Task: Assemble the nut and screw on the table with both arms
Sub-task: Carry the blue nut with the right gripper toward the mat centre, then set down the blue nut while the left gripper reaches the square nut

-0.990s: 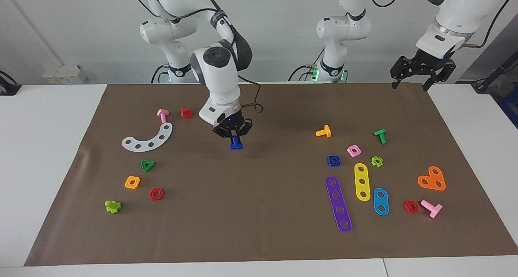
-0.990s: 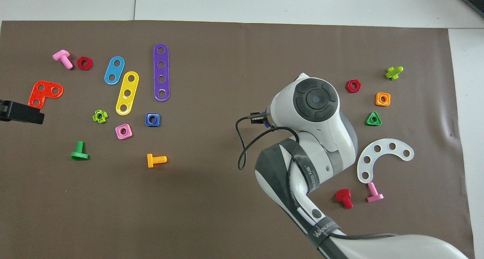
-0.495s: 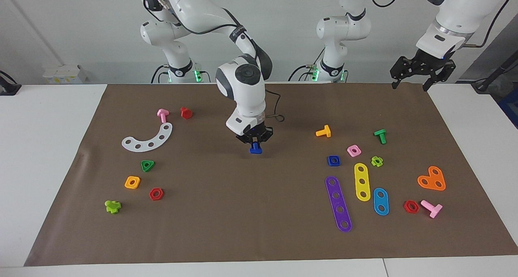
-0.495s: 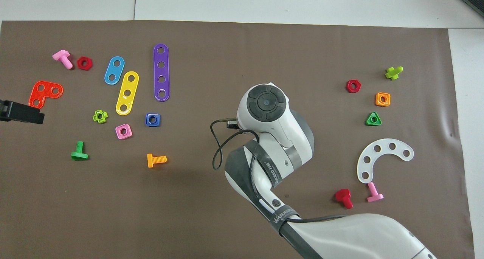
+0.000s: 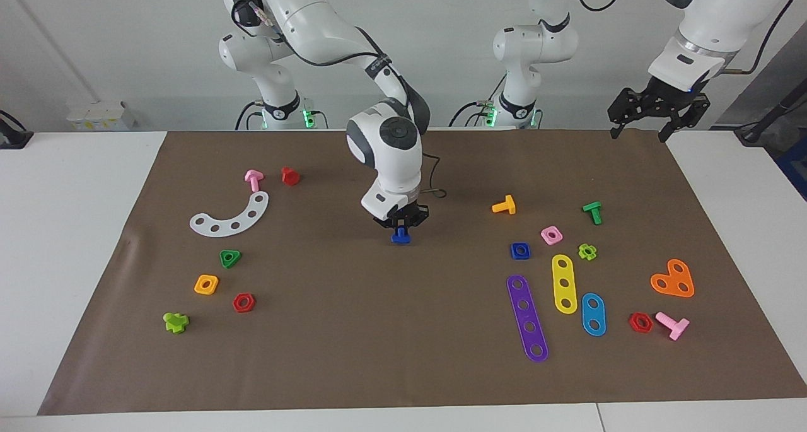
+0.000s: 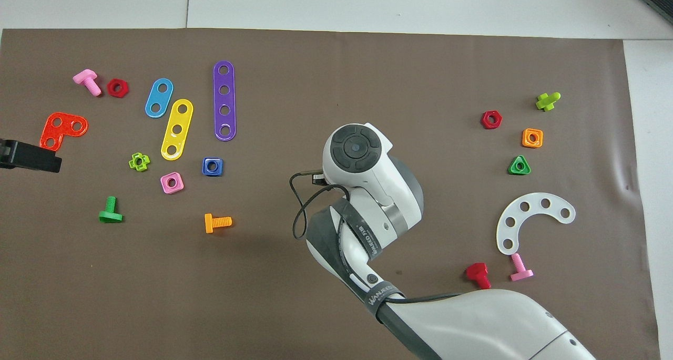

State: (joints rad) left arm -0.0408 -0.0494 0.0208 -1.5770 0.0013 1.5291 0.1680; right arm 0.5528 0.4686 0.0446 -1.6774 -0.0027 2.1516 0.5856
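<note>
Two arms on my screen right now, and only one of them is busy. The right gripper (image 5: pixel 401 225) is hanging over the middle of the brown mat (image 5: pixel 403 331) with its fingers clamped on the shaft of the dark-blue screw (image 5: pixel 400 236), head pointing down and sitting just off the mat as far as I can tell. From overhead the arm's wrist hides the screw completely, so I'm going by the facing view. The dark-blue nut (image 5: pixel 520 250) is lying flat on the mat toward the left arm's end of the counter (image 5: pixel 82 230), just beside the pink square nut (image 5: pixel 551 234) and near the tip of the purple strip (image 5: pixel 527 317), with the orange bolt (image 5: pixel 504 205) a bit nearer to the robots. The left gripper (image 5: pixel 640 131) waits up in the air over the mat's corner at its own end, fingers spread wide and holding nothing.
</note>
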